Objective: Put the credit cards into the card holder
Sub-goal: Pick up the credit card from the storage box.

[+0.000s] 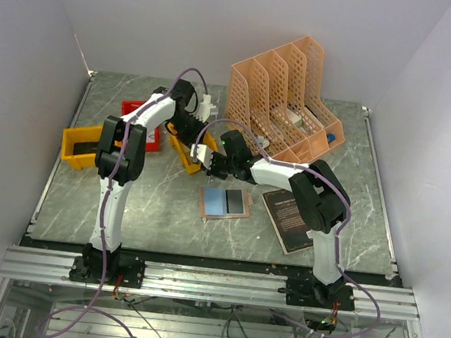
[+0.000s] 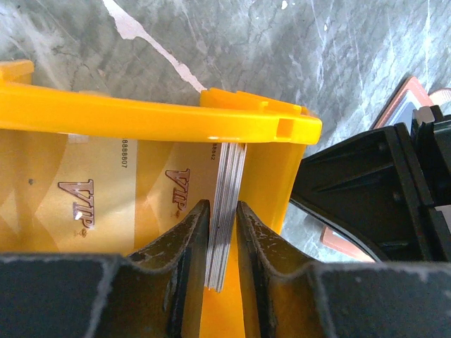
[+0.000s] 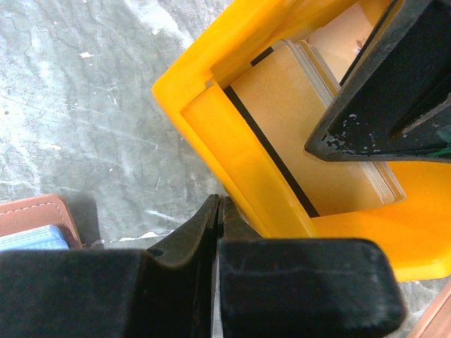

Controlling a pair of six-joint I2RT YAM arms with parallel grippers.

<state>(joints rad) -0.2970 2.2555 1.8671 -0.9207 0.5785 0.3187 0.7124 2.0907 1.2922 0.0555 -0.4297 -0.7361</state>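
A stack of credit cards (image 2: 227, 183) stands on edge inside a small yellow bin (image 2: 162, 120). My left gripper (image 2: 223, 205) straddles the stack, with both fingertips close to its sides. More tan cards (image 2: 91, 197) marked VIP stand upright in the same bin. In the right wrist view my right gripper (image 3: 220, 204) is shut and empty, its tips against the outer wall of the yellow bin (image 3: 232, 141). The card holder (image 1: 224, 203) lies open on the table just in front of the bin, pale blue and black inner faces up.
A black book (image 1: 289, 219) lies to the right of the holder. A big peach lattice organizer (image 1: 286, 98) stands at the back right. A red bin (image 1: 141, 123) and another yellow bin (image 1: 81, 146) sit at the left. Both grippers crowd the small bin.
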